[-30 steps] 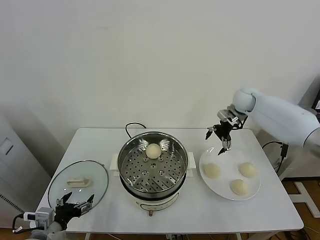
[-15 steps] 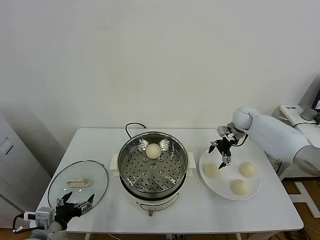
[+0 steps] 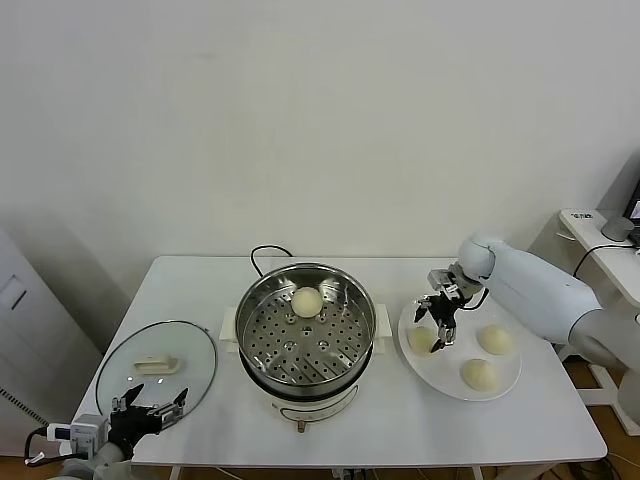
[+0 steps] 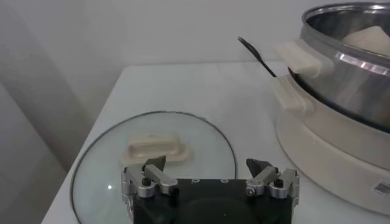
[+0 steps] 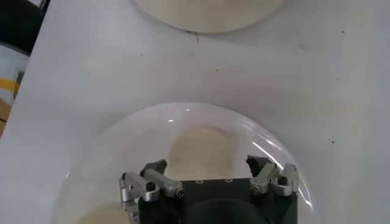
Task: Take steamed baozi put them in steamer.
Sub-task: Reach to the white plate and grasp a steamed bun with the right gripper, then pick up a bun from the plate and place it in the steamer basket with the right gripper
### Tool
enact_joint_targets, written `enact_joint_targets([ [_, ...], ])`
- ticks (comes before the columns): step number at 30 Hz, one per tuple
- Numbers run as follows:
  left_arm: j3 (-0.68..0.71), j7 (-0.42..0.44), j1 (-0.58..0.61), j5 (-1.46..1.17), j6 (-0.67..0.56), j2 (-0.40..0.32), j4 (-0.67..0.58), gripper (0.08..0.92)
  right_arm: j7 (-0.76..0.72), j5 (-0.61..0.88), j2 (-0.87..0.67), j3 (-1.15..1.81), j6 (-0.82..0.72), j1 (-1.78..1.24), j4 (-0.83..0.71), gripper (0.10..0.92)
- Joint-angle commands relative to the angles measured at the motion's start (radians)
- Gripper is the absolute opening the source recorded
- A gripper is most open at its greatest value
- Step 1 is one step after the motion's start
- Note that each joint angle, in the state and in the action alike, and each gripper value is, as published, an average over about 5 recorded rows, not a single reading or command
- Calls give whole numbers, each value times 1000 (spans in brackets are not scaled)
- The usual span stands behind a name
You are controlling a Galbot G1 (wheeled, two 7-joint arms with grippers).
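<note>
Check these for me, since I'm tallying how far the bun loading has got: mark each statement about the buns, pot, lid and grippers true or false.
1. One bun already lies in the steamer. True.
2. Three buns sit on the white plate. True.
3. The glass lid covers the steamer. False: it lies flat on the table, to the left of the steamer.
4. The right gripper is over the steamer, letting go of a bun. False: it is down at the plate, its fingers on either side of the plate's left bun.
5. The left gripper holds a bun. False: it is open and empty at the table's near left corner, beside the lid.
</note>
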Motion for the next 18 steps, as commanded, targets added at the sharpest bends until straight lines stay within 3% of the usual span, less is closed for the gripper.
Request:
enact_joint_targets([
  [1,-1,-1,1,1,1,0,2,823,8,-16,7,23,-4,-28,-13,687],
  [8,-3,-2,5,2,2,0,2,823,20,-20,-1,38,-1,-37,2,546],
  [14,-5,-4,7,3,8,-6,-10,823,13,9,-33,-4,-8,22,50,526],
  [18,-6,-6,7,8,11,-12,-13,823,-16,105,-88,-128,-43,148,148,526],
])
